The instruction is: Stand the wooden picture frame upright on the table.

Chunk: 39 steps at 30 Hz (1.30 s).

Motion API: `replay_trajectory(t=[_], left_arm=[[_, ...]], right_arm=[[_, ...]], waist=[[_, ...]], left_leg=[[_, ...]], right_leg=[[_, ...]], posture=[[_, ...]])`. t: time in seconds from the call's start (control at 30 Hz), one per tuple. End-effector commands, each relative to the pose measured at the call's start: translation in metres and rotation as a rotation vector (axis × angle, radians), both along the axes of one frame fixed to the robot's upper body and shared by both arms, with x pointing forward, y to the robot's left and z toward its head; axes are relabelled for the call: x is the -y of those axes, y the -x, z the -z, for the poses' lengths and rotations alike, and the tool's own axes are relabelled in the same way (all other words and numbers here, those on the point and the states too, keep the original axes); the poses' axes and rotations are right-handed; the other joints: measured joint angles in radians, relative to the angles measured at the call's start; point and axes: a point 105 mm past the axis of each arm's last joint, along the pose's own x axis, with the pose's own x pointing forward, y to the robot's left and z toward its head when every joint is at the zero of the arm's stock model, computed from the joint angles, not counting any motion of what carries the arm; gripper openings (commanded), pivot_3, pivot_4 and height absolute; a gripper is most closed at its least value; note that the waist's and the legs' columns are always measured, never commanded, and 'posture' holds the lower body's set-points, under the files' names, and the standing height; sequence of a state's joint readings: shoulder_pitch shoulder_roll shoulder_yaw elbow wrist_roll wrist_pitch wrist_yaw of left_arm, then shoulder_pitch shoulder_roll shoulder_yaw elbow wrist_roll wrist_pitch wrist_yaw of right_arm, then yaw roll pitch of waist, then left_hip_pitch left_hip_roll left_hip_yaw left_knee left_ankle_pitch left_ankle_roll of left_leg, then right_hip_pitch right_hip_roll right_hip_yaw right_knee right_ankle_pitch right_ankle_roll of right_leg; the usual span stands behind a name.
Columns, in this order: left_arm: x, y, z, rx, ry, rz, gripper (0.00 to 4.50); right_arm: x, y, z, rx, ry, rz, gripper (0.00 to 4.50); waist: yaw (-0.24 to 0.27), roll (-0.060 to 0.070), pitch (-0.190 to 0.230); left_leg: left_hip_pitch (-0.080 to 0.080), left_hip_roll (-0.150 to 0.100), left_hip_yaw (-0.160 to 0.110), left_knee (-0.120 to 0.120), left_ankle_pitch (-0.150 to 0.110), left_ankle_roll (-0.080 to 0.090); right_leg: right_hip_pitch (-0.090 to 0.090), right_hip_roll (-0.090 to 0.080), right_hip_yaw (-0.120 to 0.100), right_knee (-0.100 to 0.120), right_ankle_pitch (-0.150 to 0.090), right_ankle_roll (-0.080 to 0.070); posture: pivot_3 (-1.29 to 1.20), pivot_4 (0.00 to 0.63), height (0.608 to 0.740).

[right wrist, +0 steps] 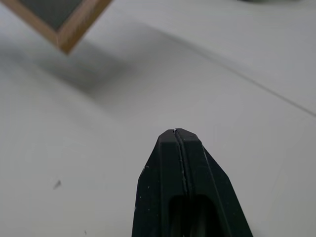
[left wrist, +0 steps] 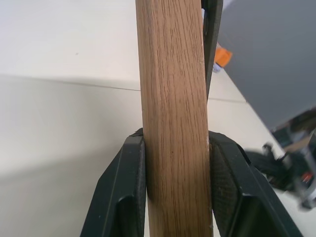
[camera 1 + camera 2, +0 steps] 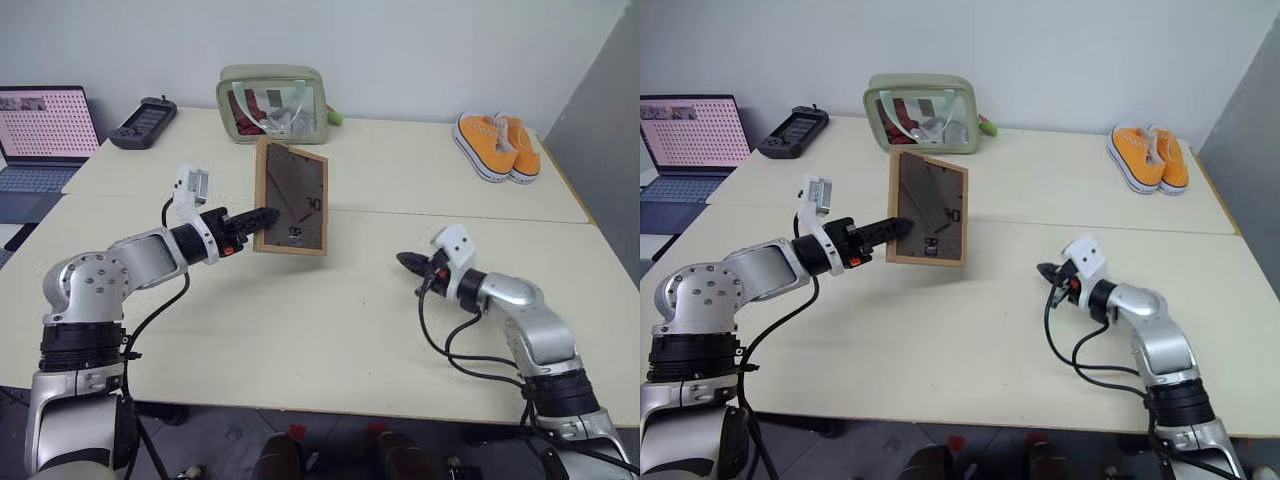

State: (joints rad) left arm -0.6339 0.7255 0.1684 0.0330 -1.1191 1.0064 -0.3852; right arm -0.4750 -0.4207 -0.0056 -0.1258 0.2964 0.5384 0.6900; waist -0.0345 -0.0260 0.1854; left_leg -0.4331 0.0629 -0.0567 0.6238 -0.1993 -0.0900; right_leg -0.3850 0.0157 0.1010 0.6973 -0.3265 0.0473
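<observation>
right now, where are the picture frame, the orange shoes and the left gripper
wooden picture frame point(image 3: 290, 197): left eye view, its dark back panel
orange shoes point(image 3: 497, 146): left eye view, the uppers
left gripper point(image 2: 177, 165): left wrist view, between fingertips clamping the frame's edge

Probably an office: laptop point(image 3: 45, 140) on pale table point(image 3: 330, 330), bare walls.

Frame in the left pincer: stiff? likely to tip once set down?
Probably stiff: the frame stays flat though the left pincer clamps one edge only. Smooth wood between the pads may slip. Thin and tall, so likely tippy on the table.
</observation>
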Motion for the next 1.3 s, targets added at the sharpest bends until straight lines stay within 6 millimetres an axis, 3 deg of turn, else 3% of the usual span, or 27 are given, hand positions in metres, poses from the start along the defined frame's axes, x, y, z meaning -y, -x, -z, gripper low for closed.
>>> replay_trajectory(t=[0.03, 0.13, 0.2, 0.23, 0.43, 0.57, 1.0, 1.3], left_arm=[[0.009, 0.007, -0.029, 0.175, -0.069, 0.068, 1.33], [0.016, 0.009, -0.037, 0.252, -0.139, 0.111, 1.33], [0.020, 0.010, -0.043, 0.280, -0.145, 0.136, 1.33], [0.021, 0.010, -0.044, 0.283, -0.142, 0.141, 1.33], [0.033, 0.014, -0.047, 0.302, -0.138, 0.192, 1.33], [0.043, 0.020, -0.044, 0.298, -0.139, 0.239, 1.33], [0.059, 0.028, -0.038, 0.274, -0.127, 0.309, 1.33], [0.044, 0.002, -0.026, 0.226, -0.128, 0.223, 1.33]], right_arm=[[-0.011, 0.011, -0.060, 0.120, -0.113, -0.068, 0.00], [-0.025, 0.022, -0.094, 0.145, -0.206, -0.134, 0.00], [-0.032, 0.028, -0.107, 0.146, -0.254, -0.160, 0.35], [-0.032, 0.029, -0.109, 0.139, -0.268, -0.162, 0.38], [-0.043, 0.026, -0.113, 0.136, -0.285, -0.155, 1.99], [-0.050, 0.021, -0.106, 0.132, -0.272, -0.163, 2.81], [-0.071, 0.016, -0.111, 0.137, -0.288, -0.217, 2.81], [-0.078, 0.034, -0.123, 0.144, -0.343, -0.238, 2.81]], waist=[[0.000, 0.002, 0.001], [0.001, 0.002, 0.001], [0.001, 0.002, 0.001], [0.001, 0.002, 0.002], [0.002, 0.002, 0.002], [0.001, 0.002, 0.002], [0.000, 0.002, 0.002], [0.001, 0.003, 0.002]], left_leg=[[0.000, 0.000, 0.000, 0.000, 0.000, 0.000], [0.000, 0.000, -0.001, 0.000, 0.000, 0.000], [0.000, 0.000, -0.001, 0.000, 0.000, 0.000], [-0.001, 0.000, -0.001, 0.000, 0.000, 0.000], [-0.001, 0.000, -0.001, 0.000, 0.000, 0.000], [-0.001, 0.000, -0.001, 0.000, 0.000, 0.000], [-0.001, 0.000, -0.001, 0.000, 0.000, 0.000], [-0.001, 0.001, -0.001, 0.000, 0.000, 0.000]], right_leg=[[0.000, 0.000, 0.000, 0.000, 0.000, 0.000], [0.000, 0.001, -0.001, 0.000, 0.000, 0.000], [0.000, 0.000, -0.001, 0.000, 0.000, 0.000], [0.000, 0.000, -0.001, 0.000, 0.000, 0.000], [0.000, 0.000, -0.001, 0.000, 0.000, 0.000], [-0.001, 0.001, -0.001, 0.000, 0.000, 0.000], [-0.001, 0.001, -0.001, 0.001, 0.000, 0.000], [-0.001, 0.001, -0.001, 0.001, 0.000, 0.000]], posture=[[0.00, 0.150, 0.740], [0.00, 0.150, 0.740], [0.00, 0.150, 0.740], [0.00, 0.150, 0.740], [0.00, 0.150, 0.740], [0.00, 0.150, 0.740], [0.00, 0.150, 0.740], [0.00, 0.150, 0.740]])
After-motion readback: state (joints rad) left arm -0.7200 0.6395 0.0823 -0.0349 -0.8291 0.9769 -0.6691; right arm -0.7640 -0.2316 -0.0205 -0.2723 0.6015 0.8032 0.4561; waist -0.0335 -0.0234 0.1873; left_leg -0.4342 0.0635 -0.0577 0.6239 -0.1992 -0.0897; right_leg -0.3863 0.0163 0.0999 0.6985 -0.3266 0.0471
